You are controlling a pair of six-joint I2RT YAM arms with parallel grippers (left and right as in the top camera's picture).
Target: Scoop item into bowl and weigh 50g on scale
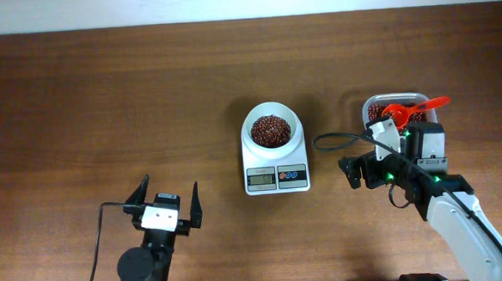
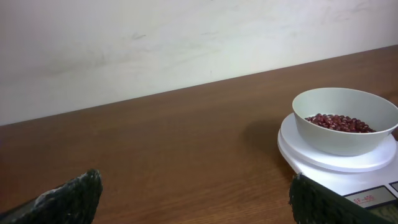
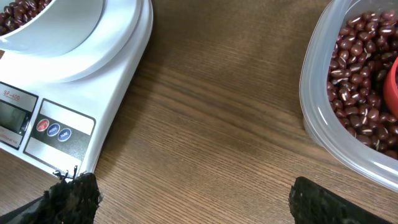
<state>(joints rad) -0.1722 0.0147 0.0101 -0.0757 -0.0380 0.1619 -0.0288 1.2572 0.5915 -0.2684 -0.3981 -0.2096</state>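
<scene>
Since the bowl (image 1: 249, 126) sits centred on the scale (image 1: 276, 180) so its beans (image 1: 270, 131) can register, nothing touches them: left gripper (image 1: 168, 195) gapes empty well apart, right gripper (image 3: 193, 202) gapes empty between scale and container (image 1: 393, 96), where the scoop (image 1: 409, 111) lies.

Beans (image 1: 271, 131) in bowl (image 1: 271, 108), bowl on scale (image 1: 276, 179); container (image 1: 366, 110) right.

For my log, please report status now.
Left end effector open, right end effector open, both empty. Beans in bowl on scale; scoop in container. Nothing blocking.
</scene>
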